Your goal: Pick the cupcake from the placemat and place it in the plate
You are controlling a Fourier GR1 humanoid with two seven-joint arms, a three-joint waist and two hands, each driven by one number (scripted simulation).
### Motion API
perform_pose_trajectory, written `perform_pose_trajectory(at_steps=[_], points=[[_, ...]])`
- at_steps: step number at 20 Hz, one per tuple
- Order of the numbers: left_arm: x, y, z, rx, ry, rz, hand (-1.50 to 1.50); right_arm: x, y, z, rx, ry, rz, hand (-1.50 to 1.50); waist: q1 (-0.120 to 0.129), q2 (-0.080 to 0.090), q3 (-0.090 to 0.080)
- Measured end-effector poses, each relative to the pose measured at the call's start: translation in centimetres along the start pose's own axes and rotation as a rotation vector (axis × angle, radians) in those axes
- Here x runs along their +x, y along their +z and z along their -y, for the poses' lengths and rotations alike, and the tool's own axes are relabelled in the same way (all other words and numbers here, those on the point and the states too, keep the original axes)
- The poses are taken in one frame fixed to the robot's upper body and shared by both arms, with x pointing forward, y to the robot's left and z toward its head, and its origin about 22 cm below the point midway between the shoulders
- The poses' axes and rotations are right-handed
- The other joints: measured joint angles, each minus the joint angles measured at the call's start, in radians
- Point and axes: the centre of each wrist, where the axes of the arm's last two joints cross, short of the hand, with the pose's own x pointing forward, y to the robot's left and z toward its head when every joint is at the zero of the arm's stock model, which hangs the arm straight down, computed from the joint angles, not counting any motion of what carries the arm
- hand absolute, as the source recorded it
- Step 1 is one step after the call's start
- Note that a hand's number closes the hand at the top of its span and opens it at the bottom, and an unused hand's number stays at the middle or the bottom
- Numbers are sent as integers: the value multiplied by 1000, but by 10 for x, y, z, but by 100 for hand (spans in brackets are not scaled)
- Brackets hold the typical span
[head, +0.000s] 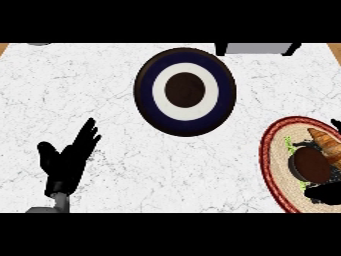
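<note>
- The cupcake (310, 165) sits on the round, red-rimmed placemat (270, 150) at the right edge of the worktop (69, 90), touching or just beside a croissant (335, 149) that lies on the same mat.
- The right hand (334, 192) is at the cupcake: its thumb lies at the near side and a finger shows at the far side, beyond the croissant — it brackets the cupcake, yet I cannot tell whether it has closed on it.
- The left hand (68, 157) rests open at the lower left, fingers up, holding nothing.
- The step in hand, as I judge it, is the grasp. To do it well, the fingers should close on the cupcake alone and keep the croissant out of the pinch.
- Lift straight up before moving sideways, so the croissant and mat are not dragged.
- The plate (185, 91) — dark rim, white ring, dark centre — lies well apart, up and to the left; aim for its centre and lower the cupcake upright.
</note>
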Motion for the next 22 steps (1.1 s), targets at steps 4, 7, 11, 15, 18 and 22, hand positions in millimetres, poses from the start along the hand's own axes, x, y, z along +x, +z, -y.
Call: perform_pose_trajectory(at_steps=[4, 7, 11, 15, 18, 22], points=[[1, 1, 0, 0, 8, 0, 0, -6, -4, -3, -5, 30, -32, -150, -2, 0, -1], [0, -1, 1, -3, 8, -7, 0, -2, -11, -6, 4, 44, -42, -150, -1, 0, 0], [2, -1, -3, -2, 8, -9, 0, 1, -20, -15, 31, 52, -45, -150, 0, 0, 0], [2, 0, -1, -4, 12, -4, 0, 1, -29, -33, 66, 82, -50, 150, 2, 1, 0], [5, 0, 0, -3, 4, -24, 0, -4, -36, -37, 83, 133, -18, 150, 2, -1, -4], [4, 2, -2, -4, 11, -16, 0, -9, -37, -42, 59, 178, 21, 150, 1, -3, -9]])
